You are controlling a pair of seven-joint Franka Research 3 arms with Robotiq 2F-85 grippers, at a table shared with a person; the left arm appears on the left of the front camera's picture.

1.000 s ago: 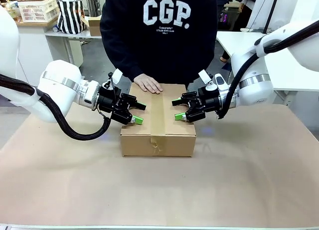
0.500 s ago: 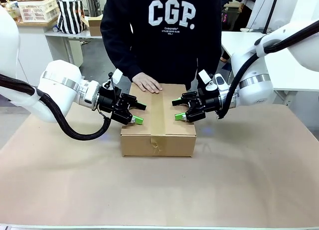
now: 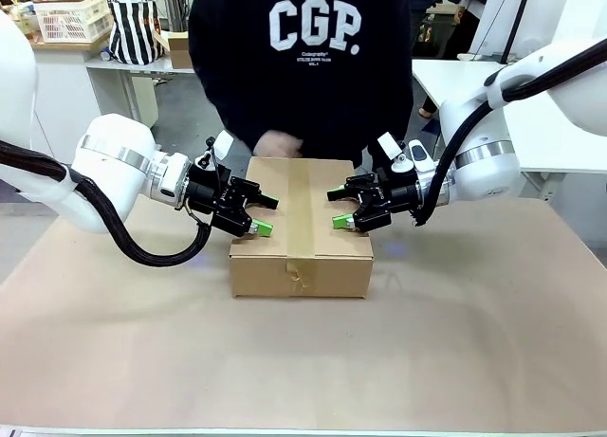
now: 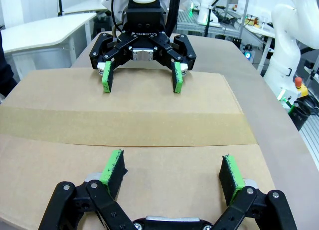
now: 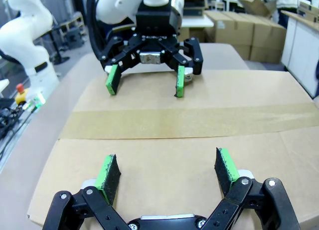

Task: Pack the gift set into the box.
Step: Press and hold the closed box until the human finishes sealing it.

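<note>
Front view shows the box [image 3: 302, 227] closed and taped along its middle, sitting on the table [image 3: 474, 333] between both arms. Left gripper [image 3: 264, 215] hovers over the box's left edge with jaws spread wide, holding nothing. Right gripper [image 3: 339, 208] faces it over the right edge, likewise spread and empty. A person's hand [image 3: 275, 145], blurred, sits just behind the box's far edge.

Even, bright overhead light is seen throughout, with only soft shadows cast beneath the box [image 3: 301, 227]. The person's hand [image 3: 277, 144], upper centre of the front view, is smeared by motion blur. Wide-angle bending is noticed toward both wrist views' edges, where backgrounds are softened.
</note>
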